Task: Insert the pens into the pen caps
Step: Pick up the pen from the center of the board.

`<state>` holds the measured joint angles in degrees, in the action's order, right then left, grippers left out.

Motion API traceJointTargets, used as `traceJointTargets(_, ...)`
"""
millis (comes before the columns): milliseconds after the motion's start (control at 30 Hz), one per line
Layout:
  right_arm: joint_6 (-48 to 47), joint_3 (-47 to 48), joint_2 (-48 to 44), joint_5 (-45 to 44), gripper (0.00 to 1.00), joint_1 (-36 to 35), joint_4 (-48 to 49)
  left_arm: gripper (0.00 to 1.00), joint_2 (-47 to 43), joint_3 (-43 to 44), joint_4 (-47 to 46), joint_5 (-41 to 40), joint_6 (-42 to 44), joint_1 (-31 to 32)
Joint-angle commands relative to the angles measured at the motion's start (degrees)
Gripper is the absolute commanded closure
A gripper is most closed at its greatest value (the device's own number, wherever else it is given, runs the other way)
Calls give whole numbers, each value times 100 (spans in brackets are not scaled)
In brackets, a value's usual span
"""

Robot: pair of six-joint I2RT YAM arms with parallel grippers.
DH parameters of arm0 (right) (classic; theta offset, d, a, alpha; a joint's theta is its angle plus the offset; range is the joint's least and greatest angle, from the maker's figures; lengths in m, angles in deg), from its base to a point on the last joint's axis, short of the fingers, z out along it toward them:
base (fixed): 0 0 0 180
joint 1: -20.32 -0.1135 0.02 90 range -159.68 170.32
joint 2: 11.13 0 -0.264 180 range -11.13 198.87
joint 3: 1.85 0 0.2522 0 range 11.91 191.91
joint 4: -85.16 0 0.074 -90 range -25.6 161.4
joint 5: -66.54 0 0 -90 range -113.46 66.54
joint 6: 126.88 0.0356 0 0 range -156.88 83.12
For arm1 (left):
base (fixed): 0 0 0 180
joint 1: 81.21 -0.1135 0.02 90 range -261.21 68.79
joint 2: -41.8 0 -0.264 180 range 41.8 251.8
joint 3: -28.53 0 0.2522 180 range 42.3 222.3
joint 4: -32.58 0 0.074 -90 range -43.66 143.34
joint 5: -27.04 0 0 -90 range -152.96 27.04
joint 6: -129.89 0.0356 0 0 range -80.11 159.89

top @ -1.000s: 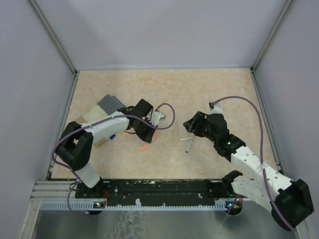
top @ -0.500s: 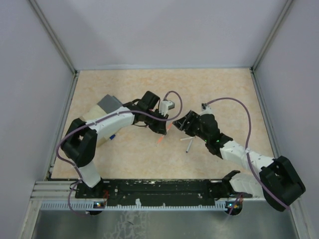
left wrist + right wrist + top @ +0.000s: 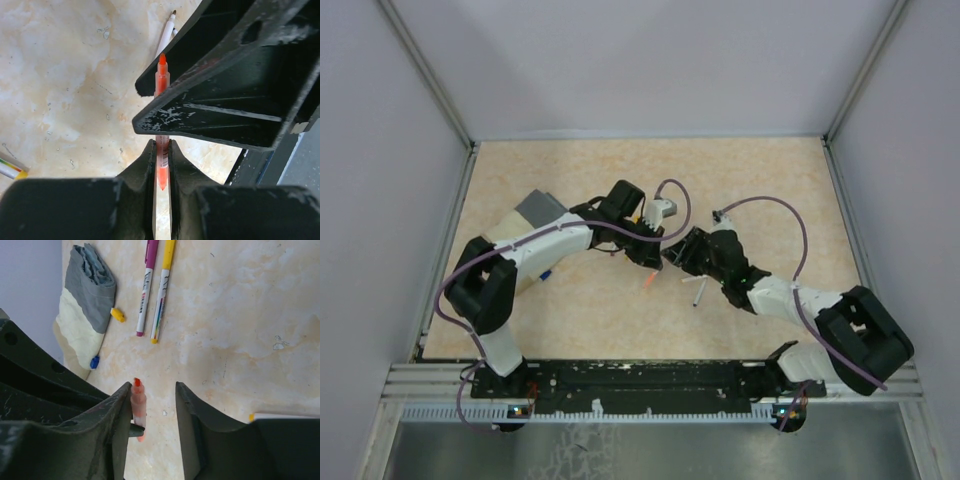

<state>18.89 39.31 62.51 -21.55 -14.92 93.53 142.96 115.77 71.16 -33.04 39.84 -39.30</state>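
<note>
My left gripper (image 3: pixel 161 145) is shut on an orange pen (image 3: pixel 161 80) and holds it above the table, its bare orange tip pointing away from the wrist camera. My right gripper (image 3: pixel 152 390) is open around the front of that same pen (image 3: pixel 138 407), which lies against its left finger (image 3: pixel 117 415) with a wide gap to the other. In the top view both grippers (image 3: pixel 648 256) (image 3: pixel 672 254) meet at mid-table. A yellow cap (image 3: pixel 118 315) and a blue cap (image 3: pixel 94 362) lie beside the cloth. A magenta pen (image 3: pixel 146 290) and a yellow pen (image 3: pixel 162 290) lie side by side on the table.
A folded grey and beige cloth lies under the left arm at the left. White pens (image 3: pixel 698 287) lie on the table beneath the right gripper, and another pen (image 3: pixel 10 169) shows at the left wrist view's lower left. Grey walls enclose the table.
The left gripper carried the orange pen rightward to mid-table. The right arm swung left to meet it, and its jaws now stand around the pen's front end, slightly narrower than before.
</note>
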Motion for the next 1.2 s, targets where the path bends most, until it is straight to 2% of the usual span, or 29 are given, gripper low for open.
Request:
traceJointTargets(0,45,242,187,65,65,-55,597,86,0,155,-108,259,54,45)
traceJointTargets(200,26,246,184,120,94,-55,560,86,19,121,-201,162,-26,53)
traceJointTargets(267,9,227,132,95,100,-53,520,85,-7,63,-303,129,-99,54)
traceJointTargets(533,189,228,-170,346,100,-45,559,68,-131,-207,-688,113,-329,54)
traceJointTargets(633,301,264,-264,479,100,-31,585,66,-177,-281,-792,92,-396,54)
traceJointTargets(1000,644,285,-333,902,100,26,650,66,-510,-689,-1541,-386,-936,54)
traceJointTargets(1100,671,306,-348,933,100,26,689,69,-573,-739,-1625,-553,-1086,54)
traceJointTargets(1167,672,329,-363,931,100,24,689,75,-604,-751,-1628,-678,-1129,54)
